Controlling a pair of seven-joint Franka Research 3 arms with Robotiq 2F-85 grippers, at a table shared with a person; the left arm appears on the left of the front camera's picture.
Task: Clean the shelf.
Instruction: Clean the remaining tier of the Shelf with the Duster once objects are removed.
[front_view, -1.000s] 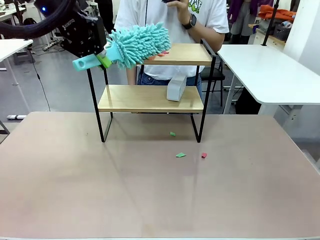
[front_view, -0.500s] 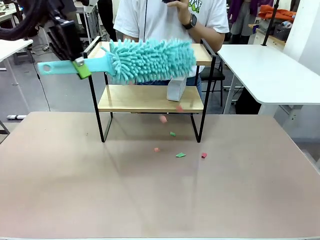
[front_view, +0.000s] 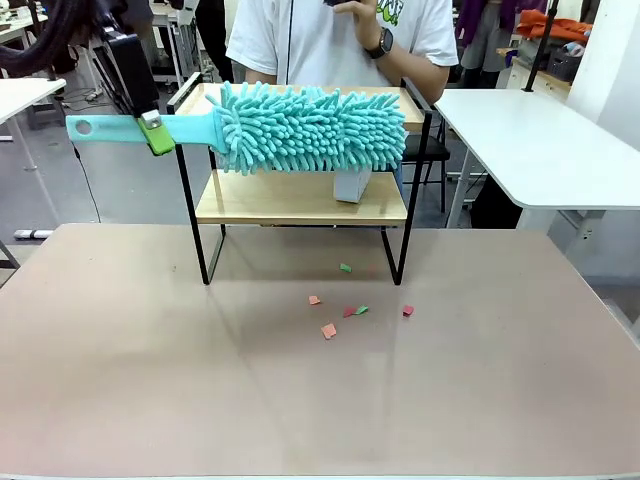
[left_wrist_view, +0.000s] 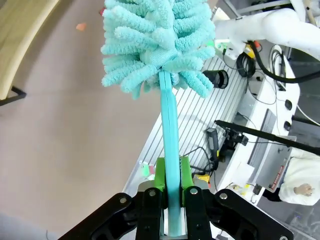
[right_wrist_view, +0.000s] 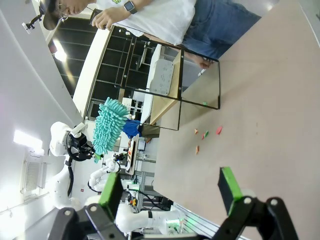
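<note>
**Asker:** What have you got hold of?

**Me:** My left pincer (front_view: 150, 128) is clenched on the flat handle of a fluffy turquoise microfibre duster (front_view: 310, 128). My right pincer (right_wrist_view: 172, 187) is released, with nothing between its pads, well apart from the work.

**Asker:** And where is the shelf?

**Me:** The small two-tier shelf (front_view: 290, 198), light wooden boards in a thin black metal frame, stands at the middle of the tabletop's far edge. The duster head lies level across the front of its top board, from the left post almost to the right one.

**Asker:** How far along are you?

**Me:** Partway, I judge. Small red and green paper scraps (front_view: 330, 330) lie on the pinkish-brown tabletop (front_view: 150, 380) just in front of the shelf. What I can see of the top board looks bare, though the head hides much of it. The lower board shows no scraps, only a small pale grey box (front_view: 350, 185) near its right end. That tier looks untouched.

**Asker:** Room to move?

**Me:** Plenty toward the near edge and both sides. It is tight at the raised side rails and posts. A person in a white T-shirt (front_view: 340, 40) stands right behind the shelf, so I would keep strokes short of the far edge.
</note>
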